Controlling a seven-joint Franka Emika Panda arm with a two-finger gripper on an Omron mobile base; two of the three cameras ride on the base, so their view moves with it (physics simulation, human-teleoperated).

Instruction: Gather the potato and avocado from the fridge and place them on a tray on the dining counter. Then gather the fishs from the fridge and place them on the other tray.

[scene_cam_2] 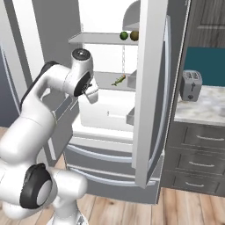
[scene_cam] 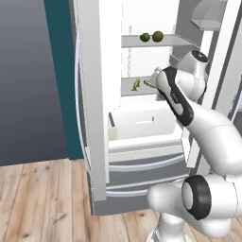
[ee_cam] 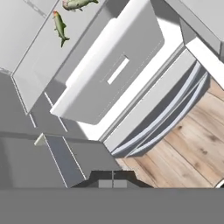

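Note:
The fridge [scene_cam: 92,94] stands with its doors open and its white shelves showing. On the upper shelf the dark green avocado [scene_cam: 144,37] [scene_cam_2: 124,35] sits next to the brown potato [scene_cam: 158,36] [scene_cam_2: 134,35]. Two slender grey-green fish [scene_cam: 136,85] [scene_cam: 149,83] lie on the middle shelf, and appear in the hand view as one fish [ee_cam: 60,27] and a second fish [ee_cam: 78,4]. My gripper [scene_cam_2: 94,99] [ee_cam: 112,181] hangs in front of the fridge, above and in front of the fish shelf. It is shut, with nothing in it, and points down toward the white drawer [ee_cam: 109,70].
The left door edge [scene_cam: 94,156] and the right door [scene_cam_2: 149,96] flank the opening. Below the white drawer are the fridge's lower drawers [scene_cam: 142,165]. A toaster [scene_cam_2: 191,85] stands on a kitchen counter [scene_cam_2: 202,110] to the right. Wooden floor [scene_cam: 42,198] lies in front.

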